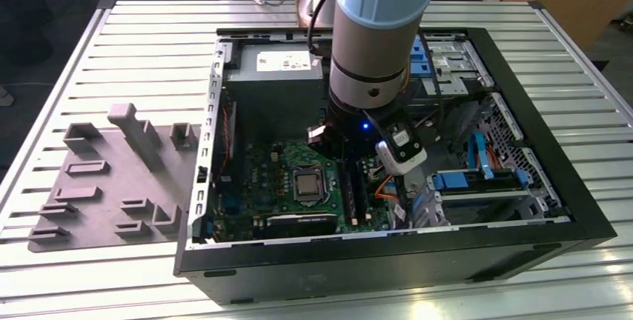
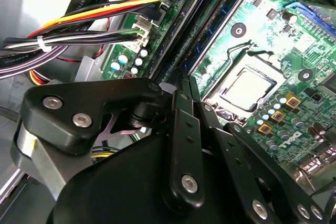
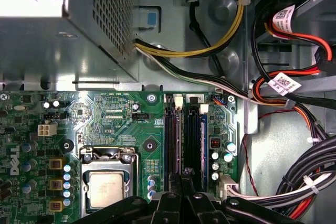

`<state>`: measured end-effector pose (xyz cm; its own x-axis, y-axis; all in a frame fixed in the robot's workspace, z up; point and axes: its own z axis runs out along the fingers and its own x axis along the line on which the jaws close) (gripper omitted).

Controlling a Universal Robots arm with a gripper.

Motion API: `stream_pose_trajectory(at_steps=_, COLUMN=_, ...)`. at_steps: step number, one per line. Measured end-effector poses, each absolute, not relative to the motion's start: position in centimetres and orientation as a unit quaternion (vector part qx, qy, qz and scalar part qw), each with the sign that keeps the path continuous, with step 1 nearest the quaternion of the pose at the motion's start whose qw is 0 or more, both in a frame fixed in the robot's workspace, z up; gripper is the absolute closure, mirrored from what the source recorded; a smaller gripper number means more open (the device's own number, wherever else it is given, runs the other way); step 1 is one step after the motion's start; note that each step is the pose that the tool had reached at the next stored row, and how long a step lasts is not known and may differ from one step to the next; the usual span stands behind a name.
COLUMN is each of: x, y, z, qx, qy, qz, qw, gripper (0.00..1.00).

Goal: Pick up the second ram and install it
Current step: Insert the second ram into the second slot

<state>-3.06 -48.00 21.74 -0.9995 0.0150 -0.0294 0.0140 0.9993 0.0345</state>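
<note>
Black gripper [image 3: 181,179] fingers pressed together over the motherboard [image 3: 121,129] memory slots [image 3: 173,135].
Second ram [image 3: 195,140], thin and dark, stands edge-up in a slot beside the CPU socket [image 3: 107,187], just right of it.

One computer case [image 1: 554,246], one grey tray [image 1: 99,187] (raised blocks), one processor [image 3: 106,189]

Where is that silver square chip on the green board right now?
The processor sits mid-motherboard inside the open computer case, toward the exterior view's left of the memory slots below the gripper.

A green motherboard [image 3: 131,129], grey tray [image 1: 109,187] and yellow, orange, black cables [image 2: 105,14] are being shown.
</note>
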Motion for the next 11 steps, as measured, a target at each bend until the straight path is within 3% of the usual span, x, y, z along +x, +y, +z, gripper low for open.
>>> stream_pose_trajectory(at_steps=7, x=-3.1, y=-48.0, z=21.7, qx=0.007, qy=1.000, qz=0.017, qw=0.015, gripper=0.88)
stream_pose_trajectory(at_steps=8, x=-3.1, y=-48.0, z=21.7, qx=0.007, qy=1.000, qz=0.017, qw=0.015, gripper=0.81)
stream_pose_trajectory(at_steps=11, x=-3.1, y=-48.0, z=22.8, qx=0.007, qy=1.000, qz=0.016, qw=0.015, gripper=0.81)
